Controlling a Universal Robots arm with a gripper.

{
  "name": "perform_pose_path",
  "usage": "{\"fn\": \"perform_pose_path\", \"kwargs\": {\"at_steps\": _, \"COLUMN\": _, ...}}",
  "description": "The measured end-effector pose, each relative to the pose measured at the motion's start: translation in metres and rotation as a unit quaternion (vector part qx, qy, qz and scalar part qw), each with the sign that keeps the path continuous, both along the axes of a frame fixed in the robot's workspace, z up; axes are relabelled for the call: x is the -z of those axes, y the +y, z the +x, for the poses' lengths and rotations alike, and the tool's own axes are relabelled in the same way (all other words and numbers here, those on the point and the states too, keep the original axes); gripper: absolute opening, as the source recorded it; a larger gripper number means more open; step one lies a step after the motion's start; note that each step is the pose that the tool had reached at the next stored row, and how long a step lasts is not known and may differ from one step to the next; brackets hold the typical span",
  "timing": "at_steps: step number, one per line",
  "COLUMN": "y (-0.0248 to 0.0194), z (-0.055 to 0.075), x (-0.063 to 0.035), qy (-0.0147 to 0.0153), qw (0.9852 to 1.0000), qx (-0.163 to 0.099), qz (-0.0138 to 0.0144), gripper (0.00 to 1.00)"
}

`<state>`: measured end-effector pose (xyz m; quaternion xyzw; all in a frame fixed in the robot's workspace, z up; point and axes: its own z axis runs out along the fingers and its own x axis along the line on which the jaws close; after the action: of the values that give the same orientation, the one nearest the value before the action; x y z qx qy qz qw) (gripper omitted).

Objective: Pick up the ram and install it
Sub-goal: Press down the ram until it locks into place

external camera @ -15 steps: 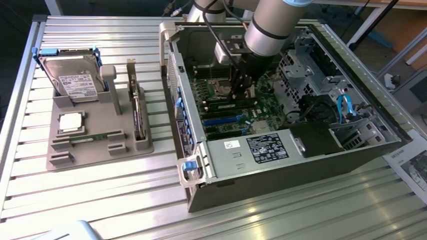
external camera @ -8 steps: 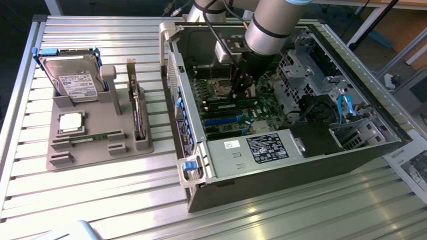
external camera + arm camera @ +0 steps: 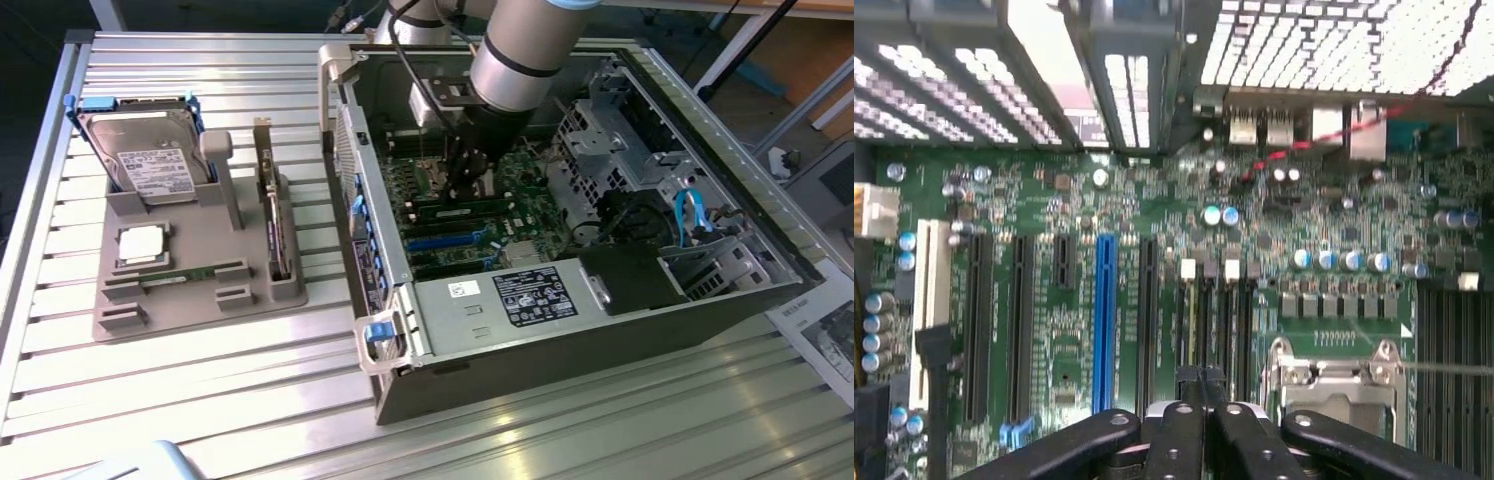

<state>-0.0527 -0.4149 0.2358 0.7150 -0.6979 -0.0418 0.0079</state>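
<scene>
The ram [image 3: 180, 272], as far as I can make out, is the thin green stick standing on its long edge in the grey tray [image 3: 200, 310] on the table [image 3: 200, 400], at the exterior view's left, just on the near side of the square silver chip [image 3: 143, 245]. Farther back in the same tray stands the hard drive [image 3: 147, 155], and an upright card [image 3: 274, 225] sits along the tray's right edge. I judge the stick to be light and stiff but delicate. It should not bend much, yet its small chips and contact edge would not take scraping or a hard squeeze. The place to take it would be across its two flat faces near the middle of its length, clear of the contact edge. My gripper [image 3: 461, 185] is well apart from it, down inside the open computer case [image 3: 561, 330] to the exterior view's right. Its fingers are pressed together with nothing visibly between them. In the wrist view the gripper [image 3: 1204, 385] hangs just over the narrow memory slots [image 3: 1214, 310] on the green motherboard [image 3: 1054, 200]. I cannot tell whether a stick already sits under the tips.
</scene>
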Motion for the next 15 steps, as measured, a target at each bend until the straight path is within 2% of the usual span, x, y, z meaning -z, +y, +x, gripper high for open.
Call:
{"fn": "perform_pose_path", "kwargs": {"at_steps": 12, "y": 0.0000, "z": -0.028, "x": 0.0012, "qy": 0.0000, "qw": 1.0000, "qx": 0.000, "qz": 0.0000, "gripper": 0.10}}
{"fn": "perform_pose_path", "kwargs": {"at_steps": 15, "y": 0.0000, "z": -0.029, "x": 0.0012, "qy": 0.0000, "qw": 1.0000, "qx": 0.000, "qz": 0.0000, "gripper": 0.10}}
